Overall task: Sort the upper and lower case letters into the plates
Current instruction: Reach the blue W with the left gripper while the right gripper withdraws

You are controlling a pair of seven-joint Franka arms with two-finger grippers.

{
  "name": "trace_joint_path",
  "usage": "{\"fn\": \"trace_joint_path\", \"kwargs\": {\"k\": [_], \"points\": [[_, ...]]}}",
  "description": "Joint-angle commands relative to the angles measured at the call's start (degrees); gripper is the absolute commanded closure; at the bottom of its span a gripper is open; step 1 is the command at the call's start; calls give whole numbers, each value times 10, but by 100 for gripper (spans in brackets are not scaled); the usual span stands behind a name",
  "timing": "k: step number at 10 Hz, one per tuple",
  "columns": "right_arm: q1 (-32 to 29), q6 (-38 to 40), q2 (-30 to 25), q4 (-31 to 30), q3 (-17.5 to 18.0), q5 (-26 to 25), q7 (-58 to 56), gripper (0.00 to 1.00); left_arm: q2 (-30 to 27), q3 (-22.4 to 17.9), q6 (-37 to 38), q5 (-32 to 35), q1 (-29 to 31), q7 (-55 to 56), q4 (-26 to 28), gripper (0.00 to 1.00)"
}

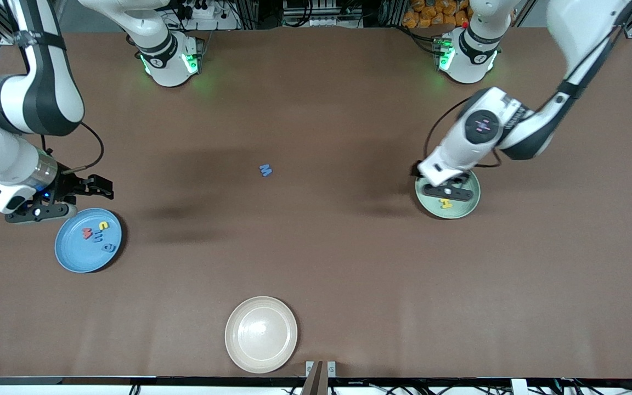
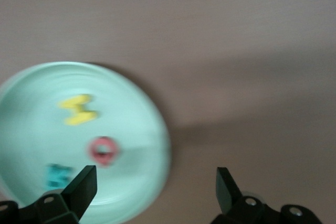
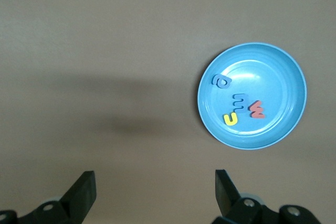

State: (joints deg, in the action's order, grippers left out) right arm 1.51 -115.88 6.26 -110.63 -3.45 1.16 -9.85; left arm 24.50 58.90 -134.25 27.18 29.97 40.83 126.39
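Note:
The light blue plate (image 1: 76, 255) lies at the right arm's end of the table and holds several letters, among them a red one (image 1: 86, 233) and a yellow one (image 1: 104, 225). The right wrist view shows this plate (image 3: 278, 85) with its red (image 3: 257, 109), yellow (image 3: 230, 118) and two blue letters. My right gripper (image 1: 41, 212) hangs open and empty beside it (image 3: 155, 190). The mint green plate (image 1: 472, 201) holds a yellow letter (image 1: 446, 203). The left wrist view shows the plate (image 2: 31, 98) with yellow (image 2: 79, 109), red (image 2: 103, 150) and teal (image 2: 58, 176) letters. My left gripper (image 1: 447, 191) is open and empty over its edge (image 2: 156, 187). A blue letter (image 1: 265, 170) lies alone mid-table.
A cream-white round plate (image 1: 261, 334) lies at the table edge nearest the front camera, with nothing in it. The two arm bases stand along the edge farthest from that camera.

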Motion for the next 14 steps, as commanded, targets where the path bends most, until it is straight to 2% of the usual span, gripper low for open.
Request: {"fn": "trace_joint_path", "kwargs": {"k": [1,2,5,6,7,9,11,14], "points": [[-5,50,-28,22,5,-11,22,0,76,-7,7,9,-100,108,-93,0],[-5,59,-48,17,5,-11,30,0,103,-40,7,10,-169,148,-138,0],[-5,75,-82,21,5,-11,58,0,152,-234,7,1,-482,319,-305,0],[-5,76,-90,27,5,-10,63,0,175,-290,7,0,-559,385,-348,0],[-5,88,-93,36,5,-4,65,0,197,-330,7,-7,-604,450,-381,0],[-6,143,-92,87,5,4,99,0,241,-339,7,-50,-642,555,-447,0],[0,190,-86,138,8,4,127,0,256,-340,6,-56,-662,677,-475,2],[16,230,-87,153,9,3,128,0,288,-343,-38,-53,-696,678,-489,1]]}}
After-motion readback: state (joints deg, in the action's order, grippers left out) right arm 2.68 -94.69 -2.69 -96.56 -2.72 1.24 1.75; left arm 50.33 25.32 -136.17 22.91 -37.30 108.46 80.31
